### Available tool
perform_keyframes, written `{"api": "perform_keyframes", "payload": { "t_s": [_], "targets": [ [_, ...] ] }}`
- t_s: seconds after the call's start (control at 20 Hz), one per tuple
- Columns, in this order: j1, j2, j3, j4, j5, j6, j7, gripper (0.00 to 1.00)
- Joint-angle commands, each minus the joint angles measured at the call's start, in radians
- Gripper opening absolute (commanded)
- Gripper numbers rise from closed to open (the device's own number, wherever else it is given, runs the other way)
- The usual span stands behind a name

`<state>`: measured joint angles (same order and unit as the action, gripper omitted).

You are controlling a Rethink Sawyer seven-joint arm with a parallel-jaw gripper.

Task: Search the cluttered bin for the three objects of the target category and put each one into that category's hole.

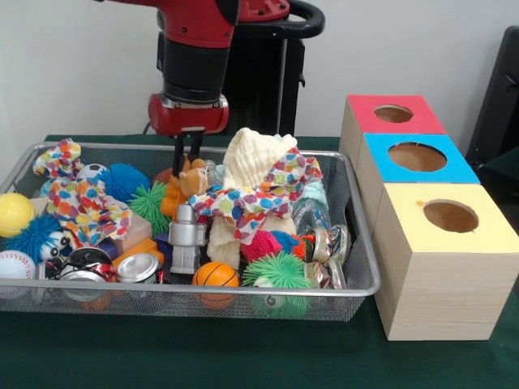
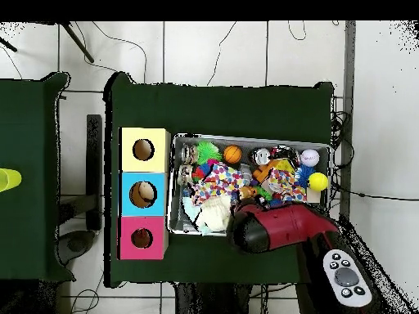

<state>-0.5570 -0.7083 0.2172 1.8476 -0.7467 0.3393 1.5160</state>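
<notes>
The jaws of the gripper [image 1: 188, 151] hang straight down from the red wrist into the far side of the wire mesh bin [image 1: 243, 289], the two dark fingers close together with only a narrow gap; their tips sit right at the head of the orange tiger toy [image 1: 183, 185], but I cannot tell whether they already pinch it or only touch it. In the front view the tiger lies directly below the jaws, at about 6 o'clock from them, standing roughly upright with its long axis near vertical, wedged among a green spiky ball [image 1: 150, 204], a grey toy robot [image 1: 186, 238] and a polka-dot cloth [image 1: 258, 198]. It is small, soft-looking, orange with a paler muzzle; its stripes are hard to make out here. A pale yellow, soft, lumpy thing [image 1: 255, 156] rises at about 3 o'clock from the jaws and may be another target. The hole of the red-topped box [image 1: 393, 113] lies well apart, at roughly 3 o'clock from the gripper, beyond the bin's rim, on the green tabletop [image 1: 162, 356]. In the overhead view the arm [image 2: 278, 229] covers the jaws, so they cannot be judged; the tiger [image 2: 263, 172] shows as an orange patch at about 12 o'clock from the arm's head, and the red box's hole [image 2: 141, 238] sits at 9 o'clock, outside the bin [image 2: 245, 137]. The lift would need to travel that way.
</notes>
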Motion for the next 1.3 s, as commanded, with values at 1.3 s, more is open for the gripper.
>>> {"api": "perform_keyframes", "payload": {
  "t_s": [1.3],
  "targets": [
    [0.033,-0.574,0.192,0.399,0.569,0.365,0.003,0.00]
  ]
}}
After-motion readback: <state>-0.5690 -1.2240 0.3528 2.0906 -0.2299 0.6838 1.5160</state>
